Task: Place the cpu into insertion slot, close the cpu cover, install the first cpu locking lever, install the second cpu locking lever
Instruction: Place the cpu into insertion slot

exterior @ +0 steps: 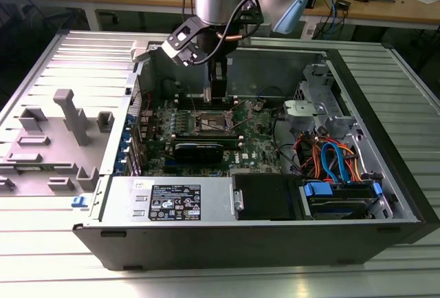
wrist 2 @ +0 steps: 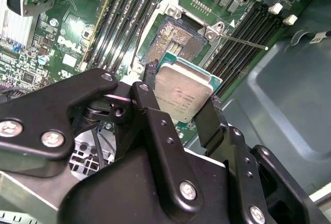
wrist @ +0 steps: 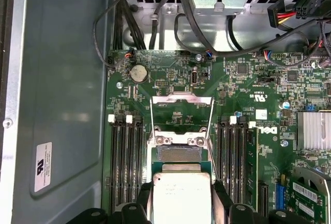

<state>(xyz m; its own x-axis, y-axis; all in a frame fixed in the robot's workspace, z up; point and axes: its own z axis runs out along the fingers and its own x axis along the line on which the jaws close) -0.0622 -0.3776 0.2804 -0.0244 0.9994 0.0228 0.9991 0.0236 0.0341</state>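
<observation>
Firstly, exterior view: an open computer case point(exterior: 240, 246) lies on its side on a ribbed metal table point(exterior: 62, 270). It contains a green motherboard point(exterior: 258, 143), a silver power supply box point(exterior: 172, 198) along the near wall, and a drive cage with blue and orange cables point(exterior: 333, 160) at the exterior view's right. The arm reaches down into the case, and the gripper point(exterior: 217, 95) hangs over the middle of the motherboard.

Second wrist view: the gripper point(wrist 2: 181, 93) has its two black fingers point(wrist 2: 150, 110) clamped on opposite edges of the cpu point(wrist 2: 185, 87), silvery top showing. The cpu is held tilted just beside the insertion slot point(wrist 2: 173, 38), whose dark contact field lies exposed. A thin locking lever point(wrist 2: 243, 42) sticks out free from the slot's corner.

First wrist view: the cpu point(wrist: 180, 195) sits between the fingers point(wrist: 220, 203) at the edge of the insertion slot point(wrist: 178, 154). It appears clear of the contacts, though this cannot be confirmed. The cpu cover point(wrist: 181, 99) stands swung open beyond the slot. Black memory slots point(wrist: 125, 167) flank the slot on both sides.
</observation>
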